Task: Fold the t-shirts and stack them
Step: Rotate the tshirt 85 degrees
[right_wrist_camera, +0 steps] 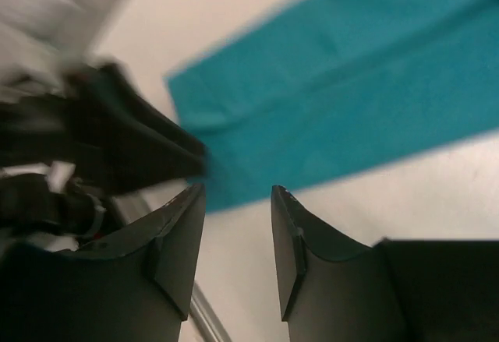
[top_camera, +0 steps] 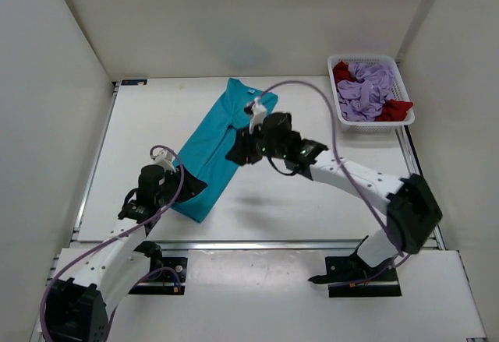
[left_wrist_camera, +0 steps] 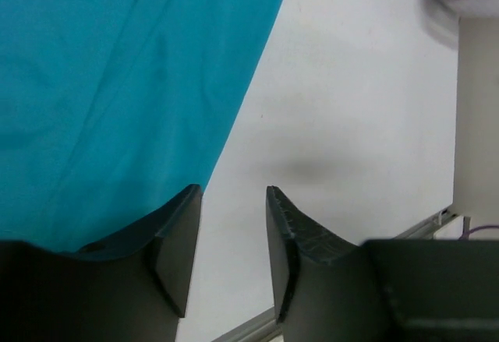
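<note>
i hold both arms over the teal t-shirt (top_camera: 221,135), folded into a long strip lying diagonally on the table (top_camera: 312,209). the left gripper (left_wrist_camera: 232,194) hangs at its near end and the right gripper (right_wrist_camera: 238,192) mid-strip, both with jaws apart and empty. the lavender t-shirt (top_camera: 370,89) and red t-shirt (top_camera: 396,110) lie bunched in the basket (top_camera: 406,97).

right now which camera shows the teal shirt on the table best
The top external view: it shows nearly all of the teal-blue soft fabric t-shirt, folded into a long strip lying diagonally, collar to hem. The left wrist view shows only one edge of it; the right wrist view shows a blurred end.
</note>
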Available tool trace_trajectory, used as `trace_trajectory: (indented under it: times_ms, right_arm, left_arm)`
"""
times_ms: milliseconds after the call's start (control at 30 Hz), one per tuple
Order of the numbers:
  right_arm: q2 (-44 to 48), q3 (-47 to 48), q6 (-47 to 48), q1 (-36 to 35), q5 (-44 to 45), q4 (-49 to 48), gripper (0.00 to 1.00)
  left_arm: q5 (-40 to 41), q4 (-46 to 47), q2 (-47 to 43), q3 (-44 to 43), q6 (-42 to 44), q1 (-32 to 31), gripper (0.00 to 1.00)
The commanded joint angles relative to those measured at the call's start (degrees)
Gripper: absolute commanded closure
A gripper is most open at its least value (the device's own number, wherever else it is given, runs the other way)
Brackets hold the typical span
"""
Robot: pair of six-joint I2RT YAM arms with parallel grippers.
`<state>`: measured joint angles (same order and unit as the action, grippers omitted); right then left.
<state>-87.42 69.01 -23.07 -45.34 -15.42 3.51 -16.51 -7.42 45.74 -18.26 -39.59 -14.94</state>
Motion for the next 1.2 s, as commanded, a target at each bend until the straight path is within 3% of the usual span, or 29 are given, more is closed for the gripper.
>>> trace_trajectory:
  times_ms: [0, 167, 267, 333, 400, 467, 600, 733, 867, 967, 1033, 1167]
  right_arm:
    - [-6.70, -9.94, -6.71, -0.09, 1.79, -7.28, 0.63]
    - [-12.76, -11.54, -10.41, -2.38, 0.92, -11.41, 0.61]
    - [-16.89, -12.32, -13.65, -2.91, 2.06, -15.45, 0.60]
    - [-20.06, -10.57, -15.16, -3.09, 1.89, -15.46, 0.59]
    - [-23.66, -8.99, -16.82, -3.61, 1.53, -16.07, 0.59]
    - [-26.56, -7.24, -17.54, -3.18, 0.40, -16.08, 0.62]
    - [-29.22, -7.13, -19.03, -1.34, -2.77, -16.60, 1.00]
    - [-21.86, -14.50, -16.58, 3.59, -2.68, -15.99, 1.00]
    - [-12.35, -21.46, -12.19, 13.95, -5.57, -12.40, 1.00]
    - [-6.30, -24.44, -7.26, 18.79, -8.92, -6.08, 0.77]
    - [-1.13, -28.55, -7.34, 19.59, -6.66, -5.88, 0.68]
    - [12.06, -37.89, -9.71, 20.56, -4.10, -6.15, 0.65]
  left_arm:
    - [-1.50, -1.01, -3.45, -0.63, 0.75, 2.89, 0.49]
    - [-1.59, -2.25, -4.78, -0.64, 0.66, 3.07, 0.38]
    - [-1.33, -2.77, -5.48, -0.46, 1.01, 3.16, 0.18]
    - [-1.86, -3.13, -6.09, -0.55, 1.27, 3.86, 0.15]
    - [-2.64, -3.65, -6.71, -0.55, 1.62, 5.27, 0.18]
    - [-3.52, -3.13, -7.15, -0.37, 1.89, 6.93, 0.39]
    - [-3.09, -4.18, -6.36, -0.55, 2.86, 6.77, 0.47]
    - [-0.63, -3.66, -4.87, -0.29, 2.50, 3.43, 0.49]
    - [2.71, -0.76, -0.75, -0.72, 1.62, -4.20, 0.49]
    - [5.09, 0.12, 2.51, -1.07, 1.18, -8.87, 0.47]
    - [5.26, -0.83, 3.22, -1.08, 1.88, -9.76, 0.46]
    - [7.54, -4.96, 1.38, -0.20, 4.61, -8.61, 0.42]
